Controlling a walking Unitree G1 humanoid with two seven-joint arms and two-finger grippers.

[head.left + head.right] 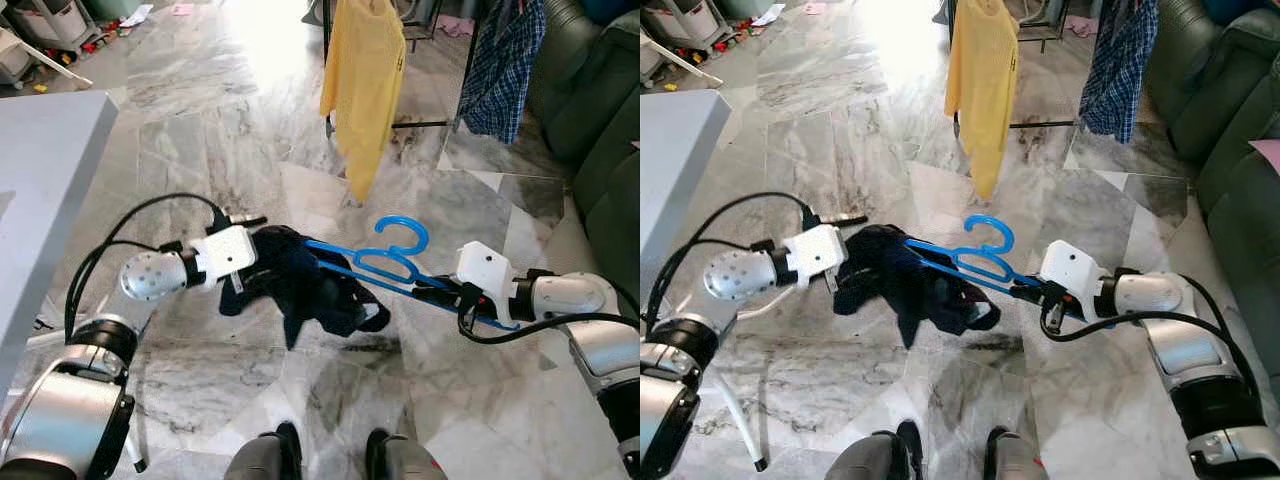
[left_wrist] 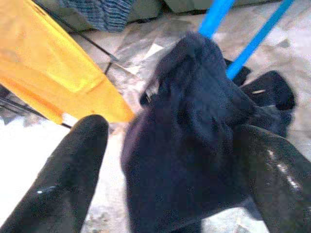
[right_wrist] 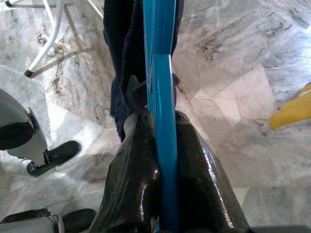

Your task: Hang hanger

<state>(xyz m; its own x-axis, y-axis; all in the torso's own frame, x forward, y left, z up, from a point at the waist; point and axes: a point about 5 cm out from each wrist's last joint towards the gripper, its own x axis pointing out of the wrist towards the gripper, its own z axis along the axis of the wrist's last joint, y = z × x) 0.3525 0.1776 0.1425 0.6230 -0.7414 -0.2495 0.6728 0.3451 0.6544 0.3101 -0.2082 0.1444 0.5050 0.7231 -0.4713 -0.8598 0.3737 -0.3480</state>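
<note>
A blue plastic hanger (image 1: 398, 262) is held level above the marble floor, with its hook (image 1: 990, 235) pointing up. A dark navy garment (image 1: 310, 285) is draped over the hanger's left half and sags below it. My right gripper (image 1: 435, 288) is shut on the hanger's right end, and in the right wrist view the blue bar (image 3: 163, 97) runs between the closed fingers (image 3: 136, 165). My left gripper (image 1: 262, 245) is at the garment's left edge. In the left wrist view its fingers (image 2: 63, 179) stand apart, with the navy cloth (image 2: 189, 136) bunched between them.
A clothes rack stands ahead with a yellow shirt (image 1: 362, 80) and a blue plaid shirt (image 1: 505, 65) hanging on it. A dark green sofa (image 1: 590, 90) lines the right side. A grey table (image 1: 40, 170) is at the left. My feet (image 1: 300, 455) show below.
</note>
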